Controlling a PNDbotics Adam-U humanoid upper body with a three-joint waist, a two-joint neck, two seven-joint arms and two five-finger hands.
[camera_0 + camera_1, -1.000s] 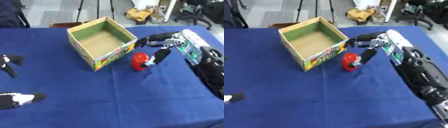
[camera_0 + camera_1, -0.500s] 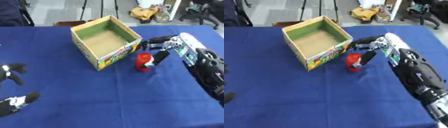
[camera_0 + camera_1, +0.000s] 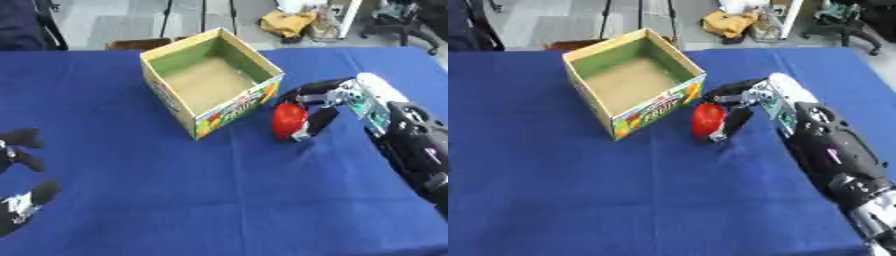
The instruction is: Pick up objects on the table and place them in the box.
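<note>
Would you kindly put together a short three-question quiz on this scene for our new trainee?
1. True or false: the red object already lies inside the box.
2. Which hand is curled round the red object: A) left hand, B) right hand?
3. Fill in: the red object sits on the blue ____.

Key: 1 false, it is beside the box; 2 B; 3 table.
</note>
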